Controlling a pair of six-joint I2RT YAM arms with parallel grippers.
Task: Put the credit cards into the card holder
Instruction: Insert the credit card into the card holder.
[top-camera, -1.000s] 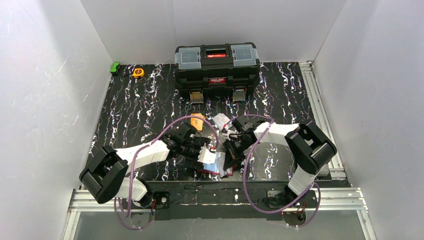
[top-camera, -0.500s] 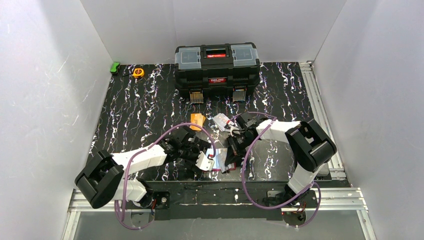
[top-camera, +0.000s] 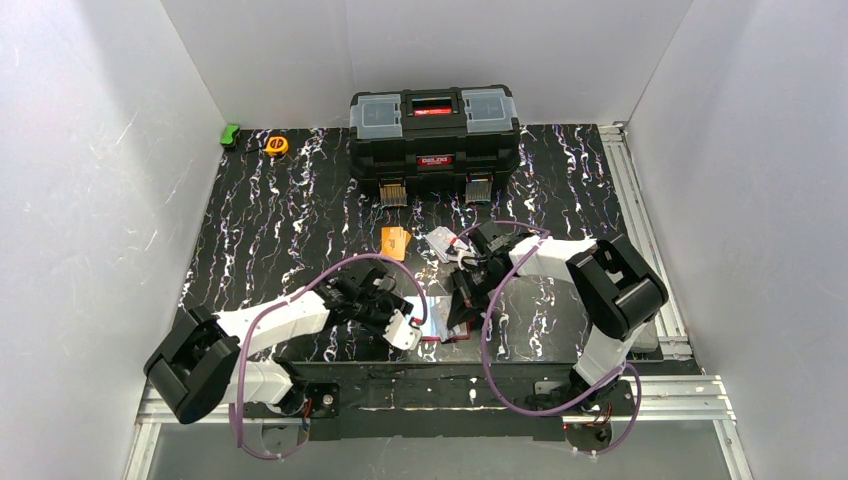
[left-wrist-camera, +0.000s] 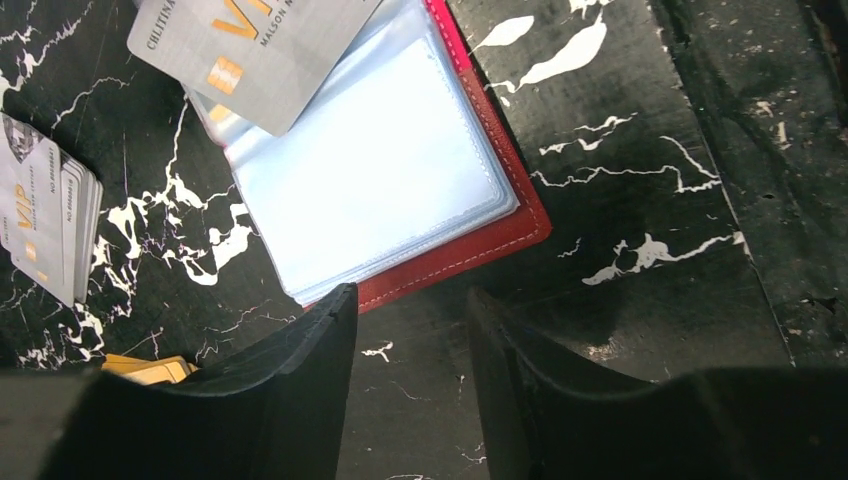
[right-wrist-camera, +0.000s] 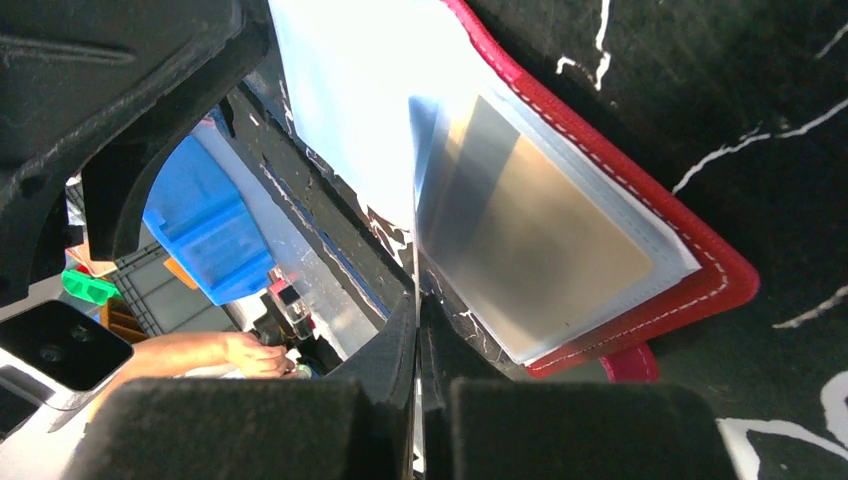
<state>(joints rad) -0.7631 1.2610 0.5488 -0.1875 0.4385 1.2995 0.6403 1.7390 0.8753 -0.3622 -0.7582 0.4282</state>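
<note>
The left gripper (left-wrist-camera: 412, 300) hovers low over the surface (left-wrist-camera: 650, 200), its jaws apart and holding nothing. The open red card holder (left-wrist-camera: 450, 255) lies just beyond their tips. The right gripper (right-wrist-camera: 417, 310) has its jaws pinched together on a grey VIP card. Farther off, this card (left-wrist-camera: 250, 50) overlaps the holder's far corner, and a stack of grey cards (left-wrist-camera: 50, 220) lies beside it.

Card holder (left-wrist-camera: 370, 180) cropped by top edge

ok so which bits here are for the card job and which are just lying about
For the job: red card holder, loose grey card, grey card pile, orange cards.
Lying about: black toolbox, yellow tape measure, green item.
</note>
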